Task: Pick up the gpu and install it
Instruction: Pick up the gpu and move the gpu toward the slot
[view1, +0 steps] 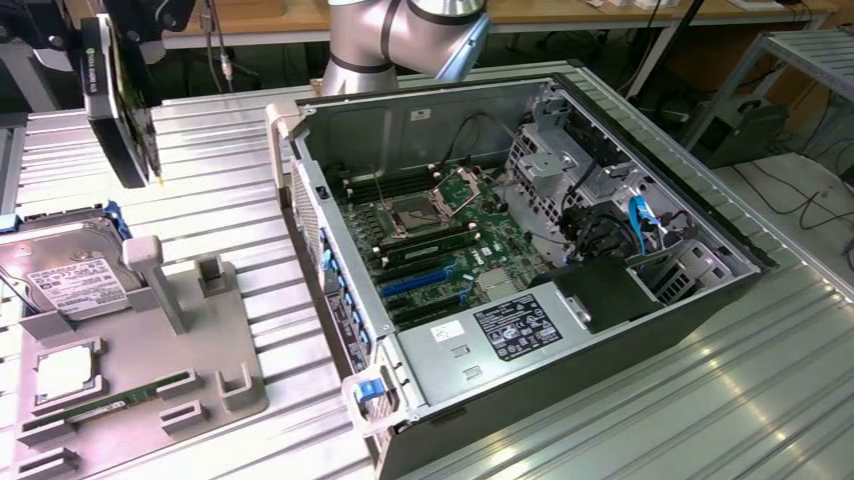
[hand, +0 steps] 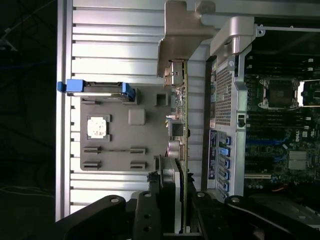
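Note:
The gpu (view1: 128, 110) is a dark flat card hanging on edge in the air at the exterior view's upper left, above the ribbed metal table. My gripper (view1: 118, 28) is shut on its upper part. In the wrist view the gpu (hand: 183, 130) appears edge-on, running away from the camera, with its pale metal bracket (hand: 182, 35) at the far end. The gripper (hand: 176, 217) has a dark finger on each face of the card. The card is off to the side of the open computer case (view1: 400, 120), above the table beside the grey fixture.
The case lies on its side with the motherboard (view1: 441, 240) and blue expansion slots (view1: 420, 283) exposed. A grey fixture tray (view1: 200, 375) holds a hard drive (view1: 74, 280), a processor (view1: 60, 372) and a green memory stick (view1: 120, 405). The arm's base (view1: 387, 40) stands behind the case.

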